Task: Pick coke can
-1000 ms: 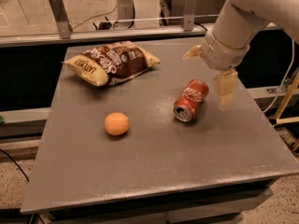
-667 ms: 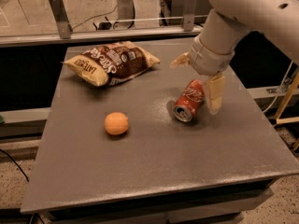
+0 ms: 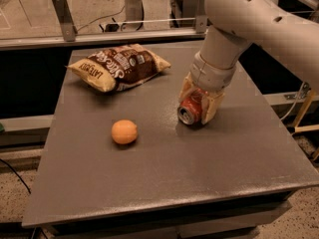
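Note:
The coke can (image 3: 191, 112) is red with a silver end and lies on its side on the grey table (image 3: 164, 173), right of centre, its open end facing front-left. My gripper (image 3: 198, 101) has come down over the can from above on the white arm (image 3: 234, 29). Its tan fingers (image 3: 213, 108) stand astride the can, one on each side, close against it. The jaws are open around the can, which rests on the table.
An orange fruit (image 3: 124, 132) lies left of the can. A brown chip bag (image 3: 119, 66) lies at the back left. The table's right edge is near the arm, and a rail with posts (image 3: 62, 14) runs behind the table.
The gripper has moved left and down from beside the can to over it, its fingers now on either side. The can has shifted slightly left; the orange and bag have not moved.

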You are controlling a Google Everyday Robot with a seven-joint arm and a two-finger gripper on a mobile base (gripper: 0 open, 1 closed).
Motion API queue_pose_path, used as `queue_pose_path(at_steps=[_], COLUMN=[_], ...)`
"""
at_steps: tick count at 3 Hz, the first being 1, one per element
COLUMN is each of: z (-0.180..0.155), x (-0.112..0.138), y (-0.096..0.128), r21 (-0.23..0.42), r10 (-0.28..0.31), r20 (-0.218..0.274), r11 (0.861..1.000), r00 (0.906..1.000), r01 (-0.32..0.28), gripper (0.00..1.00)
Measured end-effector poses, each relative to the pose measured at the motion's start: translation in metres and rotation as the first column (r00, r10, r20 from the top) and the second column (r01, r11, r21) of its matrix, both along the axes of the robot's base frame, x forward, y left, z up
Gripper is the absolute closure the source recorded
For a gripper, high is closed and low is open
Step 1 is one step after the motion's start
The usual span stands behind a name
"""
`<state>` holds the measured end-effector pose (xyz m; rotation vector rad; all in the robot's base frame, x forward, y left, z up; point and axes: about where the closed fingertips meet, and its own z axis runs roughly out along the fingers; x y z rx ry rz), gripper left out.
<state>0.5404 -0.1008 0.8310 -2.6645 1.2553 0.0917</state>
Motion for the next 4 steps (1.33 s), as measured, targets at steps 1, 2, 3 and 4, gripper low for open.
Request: queue_pose_path(at_steps=[1,2,3,4], z=[0.003,0.045,0.117,0.136], x=[-0.003,-0.001,-0.005,-0.004], y=[-0.003,-0.013,-0.021,-0.021], r21=[0.007,0.059,0.15,0.175], r10=[0.003,-0.046,-0.082,-0.091], r20=[-0.001,0.079,0.2,0.232], r11=[1.0,0.997,0.987,0.983], r00=[1.0,0.9959,0.9764,0.9684], r01=[-0.003,0.041,0.052,0.05], gripper=[0.64,0.87,1.0,1.0])
